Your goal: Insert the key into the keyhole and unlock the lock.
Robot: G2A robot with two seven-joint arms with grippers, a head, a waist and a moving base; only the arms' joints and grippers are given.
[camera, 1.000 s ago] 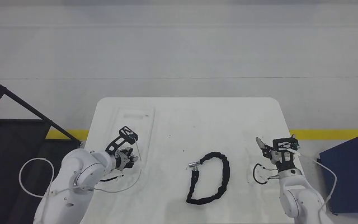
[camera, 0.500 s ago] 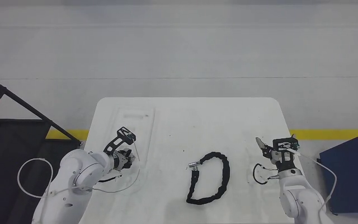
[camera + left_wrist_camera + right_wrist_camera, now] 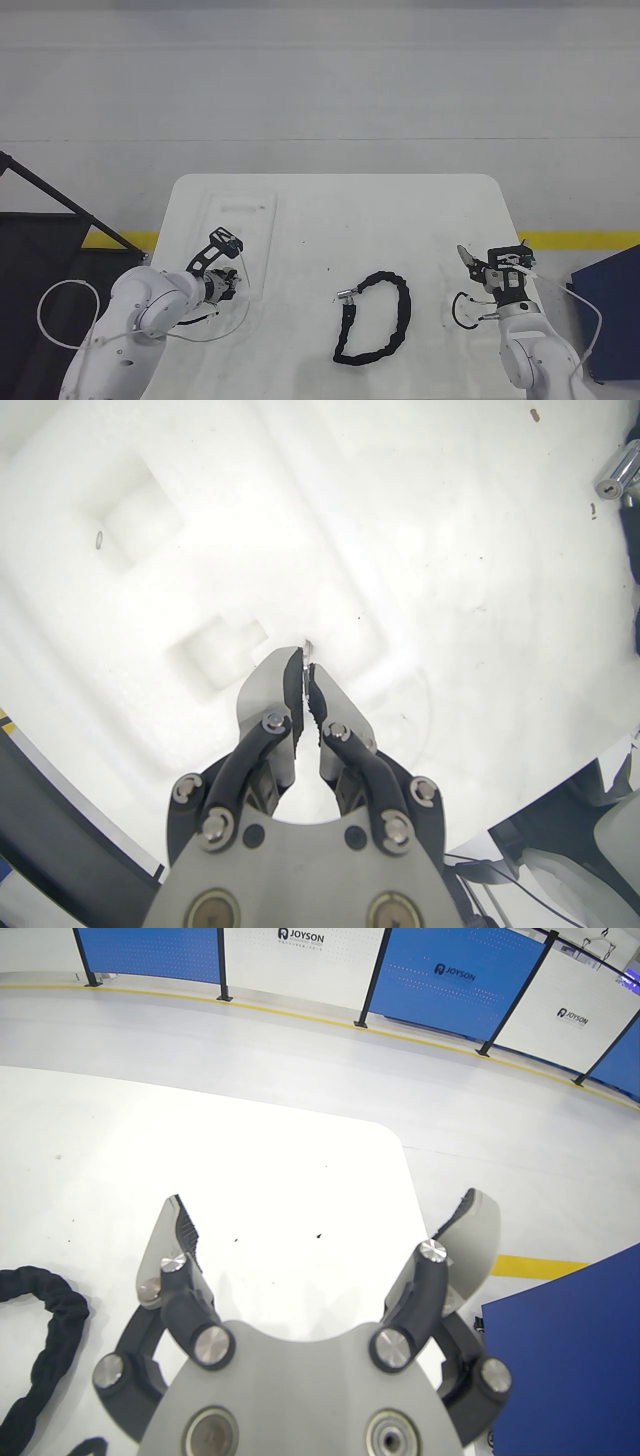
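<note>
Left gripper (image 3: 306, 665) pinches the key (image 3: 309, 646), lower left in the top view. Right gripper (image 3: 325, 1223) is spread. Lock (image 3: 375, 318) lies centre. Recommendation: align the blade squarely with the keyhole (image 3: 607, 490) before pushing.

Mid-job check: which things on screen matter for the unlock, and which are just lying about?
For the job:
- key, pinched in the left gripper
- chain lock mid-table, with its silver keyhole cylinder
- right gripper, open, near the table's right edge

Lying about:
- white foam tray under the left gripper
- blue box beyond the table's right side
</note>
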